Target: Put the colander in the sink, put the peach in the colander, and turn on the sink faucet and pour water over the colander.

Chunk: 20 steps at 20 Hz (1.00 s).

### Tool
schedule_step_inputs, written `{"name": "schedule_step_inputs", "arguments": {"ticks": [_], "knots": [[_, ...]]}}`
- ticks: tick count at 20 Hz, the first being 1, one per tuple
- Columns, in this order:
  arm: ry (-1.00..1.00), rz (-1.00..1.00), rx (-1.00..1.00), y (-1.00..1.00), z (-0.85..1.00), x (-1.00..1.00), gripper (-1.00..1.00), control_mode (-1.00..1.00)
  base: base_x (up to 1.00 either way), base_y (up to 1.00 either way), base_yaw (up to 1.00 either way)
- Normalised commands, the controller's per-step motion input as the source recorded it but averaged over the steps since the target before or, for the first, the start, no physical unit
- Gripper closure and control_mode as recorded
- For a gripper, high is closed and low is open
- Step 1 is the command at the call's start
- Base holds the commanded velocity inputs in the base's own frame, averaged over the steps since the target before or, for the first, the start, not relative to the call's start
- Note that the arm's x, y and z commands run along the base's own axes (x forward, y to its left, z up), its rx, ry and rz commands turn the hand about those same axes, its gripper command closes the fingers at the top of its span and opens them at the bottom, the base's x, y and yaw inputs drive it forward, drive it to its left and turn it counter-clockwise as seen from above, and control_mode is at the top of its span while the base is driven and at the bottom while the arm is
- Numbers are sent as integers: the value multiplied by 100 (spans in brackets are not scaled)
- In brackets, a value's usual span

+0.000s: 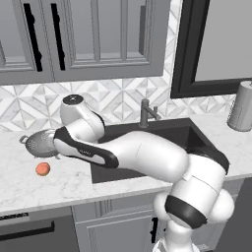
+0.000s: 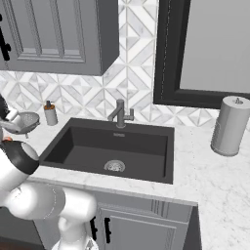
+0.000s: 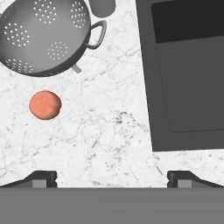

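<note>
The grey perforated colander point(image 1: 41, 142) stands on the marble counter left of the sink point(image 1: 184, 134); it also appears as colander point(image 3: 43, 35) and colander point(image 2: 27, 120). The small orange peach point(image 3: 45, 105) lies on the counter just in front of it, apart from it, also seen as peach point(image 1: 43, 169). My gripper point(image 3: 112, 178) hangs open above bare counter between the peach and the sink point(image 3: 188, 78), with nothing between its fingertips point(image 3: 43, 178). The sink faucet point(image 2: 120, 114) stands behind the dark basin point(image 2: 97, 144); no water runs from it.
A soap bottle point(image 2: 50, 113) stands behind the colander by the tiled wall. A grey paper-towel roll point(image 2: 229, 126) stands on the counter right of the sink. Wall cabinets hang above, and the counter's front edge runs close below the peach.
</note>
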Motion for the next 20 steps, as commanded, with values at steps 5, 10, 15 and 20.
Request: {"name": "schedule_step_inputs", "arguments": {"ticks": [5, 10, 15, 20], "knots": [[-2, -11, 0, 37, -8, 38, -100, -100, 0, 0, 0], [0, -13, 2, 27, -1, 43, -100, -100, 0, 0, 0], [0, -6, 5, 1, -7, 37, -100, -100, 0, 0, 0], [0, -2, 3, 0, -28, 24, -100, -100, 0, 0, 0]]}}
